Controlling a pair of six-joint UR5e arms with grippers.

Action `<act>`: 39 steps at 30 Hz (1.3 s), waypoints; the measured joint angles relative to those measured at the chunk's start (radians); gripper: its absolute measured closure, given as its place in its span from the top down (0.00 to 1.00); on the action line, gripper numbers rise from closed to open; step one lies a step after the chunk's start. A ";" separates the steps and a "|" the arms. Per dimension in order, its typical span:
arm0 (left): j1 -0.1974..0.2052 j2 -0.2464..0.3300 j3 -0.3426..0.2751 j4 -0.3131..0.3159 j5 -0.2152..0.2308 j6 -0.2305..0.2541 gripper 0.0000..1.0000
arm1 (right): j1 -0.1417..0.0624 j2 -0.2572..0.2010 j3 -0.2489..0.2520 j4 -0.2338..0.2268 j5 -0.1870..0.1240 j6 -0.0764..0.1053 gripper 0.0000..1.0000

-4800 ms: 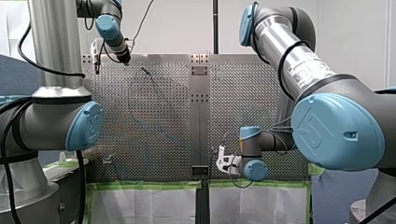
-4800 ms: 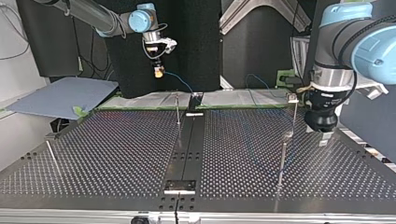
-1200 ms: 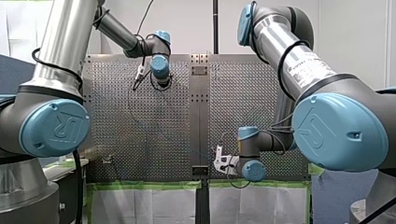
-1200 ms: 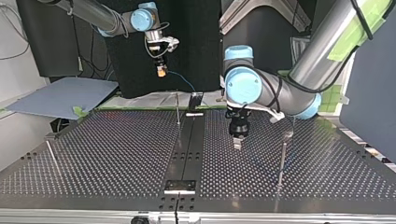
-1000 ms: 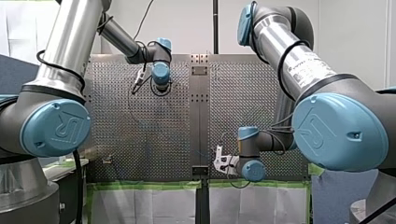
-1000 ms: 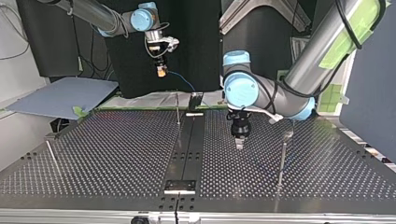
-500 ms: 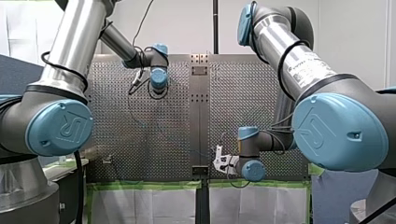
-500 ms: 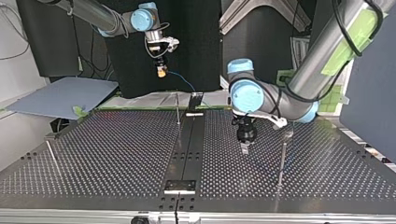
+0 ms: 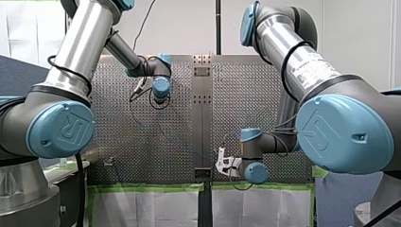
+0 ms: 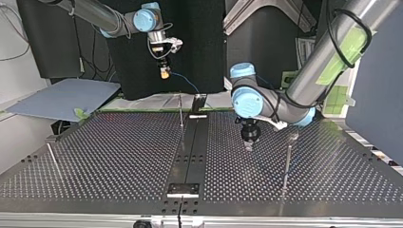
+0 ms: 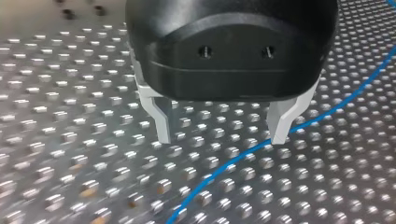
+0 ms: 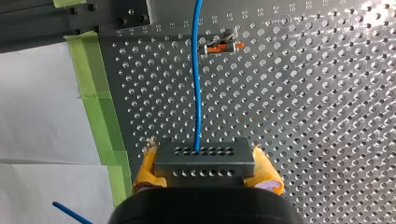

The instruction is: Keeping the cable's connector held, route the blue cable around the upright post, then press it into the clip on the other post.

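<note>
Even indoor light; glare on perforated table; left wrist view blurred, perhaps motion

Robotics lab, not a home or shop. Two grey industrial arms with blue joint caps, left arm and right arm, mounted either side of a perforated metal surface. Surface edged in green tape, white sheeting next to it. Thin metal post standing in the hole grid, fixture-style. Black drape as backdrop in the top view. Loose black cabling hanging by the left arm's base. Plain pale wall beyond; blue-grey board off the surface's edge.
</note>
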 joint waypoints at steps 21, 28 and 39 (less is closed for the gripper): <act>-0.021 -0.082 0.015 -0.011 -0.116 0.108 1.00 | 0.002 0.000 0.000 0.000 0.000 0.002 0.00; -0.020 -0.151 0.014 -0.011 -0.170 0.116 1.00 | 0.003 0.000 0.000 0.000 -0.003 0.002 0.00; -0.014 -0.169 0.015 -0.011 -0.183 0.103 1.00 | 0.003 0.000 0.000 -0.001 -0.012 0.002 0.00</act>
